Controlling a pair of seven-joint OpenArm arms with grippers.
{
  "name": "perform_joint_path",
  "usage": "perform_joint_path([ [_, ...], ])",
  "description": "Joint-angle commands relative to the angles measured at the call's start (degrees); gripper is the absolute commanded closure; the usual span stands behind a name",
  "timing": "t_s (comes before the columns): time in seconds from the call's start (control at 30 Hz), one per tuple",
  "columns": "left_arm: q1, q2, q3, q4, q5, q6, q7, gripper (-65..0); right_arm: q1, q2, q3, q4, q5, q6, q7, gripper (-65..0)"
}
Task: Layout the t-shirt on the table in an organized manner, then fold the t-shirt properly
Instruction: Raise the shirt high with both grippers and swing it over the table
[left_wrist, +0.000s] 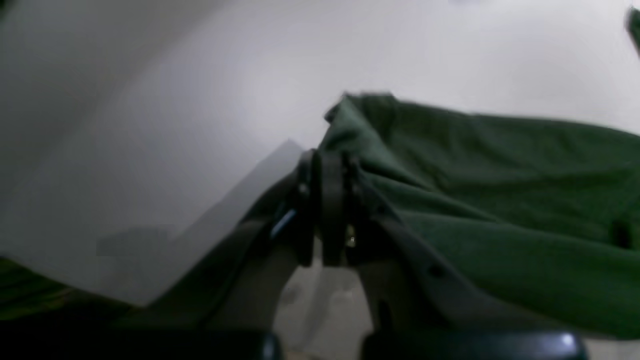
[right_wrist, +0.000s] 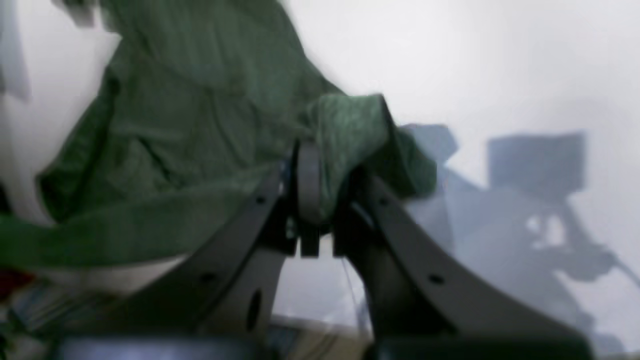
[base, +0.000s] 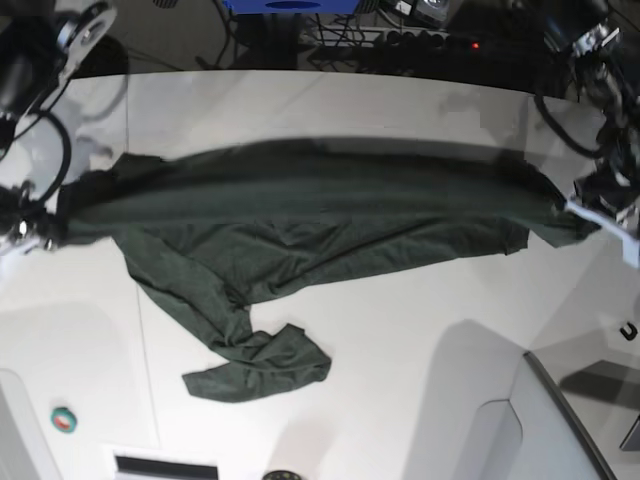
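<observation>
White and glossy, the table (base: 400, 340) is filling nearly the whole base view, its far curved edge giving way to dark floor, cables and a blue object (base: 290, 6) beyond. Across the far half the t-shirt (base: 300, 215) is stretching as a long dark green band from left to right, its upper edge pulled taut between the two arms while looser cloth is sagging toward the near side and trailing into a crumpled end (base: 262, 368) lying on the tabletop. Only the base view is showing this full span; each wrist view is showing just one pinched corner, blurred. At that view's right the left gripper (left_wrist: 330, 200) is clamping narrowly on a bunched edge of the shirt, and the cloth is running away to the right in the left wrist view. At the base view's left the right gripper (right_wrist: 320, 200) is likewise closed tight on a fold that is humping over its fingertips. A raised grey-white panel (base: 570, 430) with a dark edge is occupying the near right corner, and a small teal and red disc (base: 64, 419) is sitting near left, both well apart from the shirt. Bare tabletop is lying open between the trailing end and the panel.
</observation>
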Motion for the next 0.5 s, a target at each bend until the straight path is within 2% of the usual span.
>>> perform_joint_path([
  [0.0,-2.67,-0.86,1.96,0.43,0.51,0.4,-1.65,0.0,3.98,2.61,-1.73,-1.22,1.17,0.08,2.23,-0.2],
  [0.13,-13.49,-0.59,10.04,-6.25,8.07,0.67,-1.65,0.0,14.35,7.54,-9.03,-13.09,1.17,-0.01,8.83,-0.2],
  [0.3,-31.25,0.2,14.35,-19.88,12.73,0.75,-3.5,0.0,29.73,13.43,-18.79,-27.77,1.17,-0.8,18.5,-0.2],
  [0.37,-37.66,1.08,14.88,-23.92,14.57,1.1,-4.82,0.0,35.27,15.54,-21.6,-30.15,1.34,-0.71,20.43,-0.2],
  [0.47,-47.16,2.48,15.94,-28.05,15.28,2.78,-6.84,0.0,42.83,17.12,-24.24,-30.15,1.43,-0.36,20.26,-0.2],
])
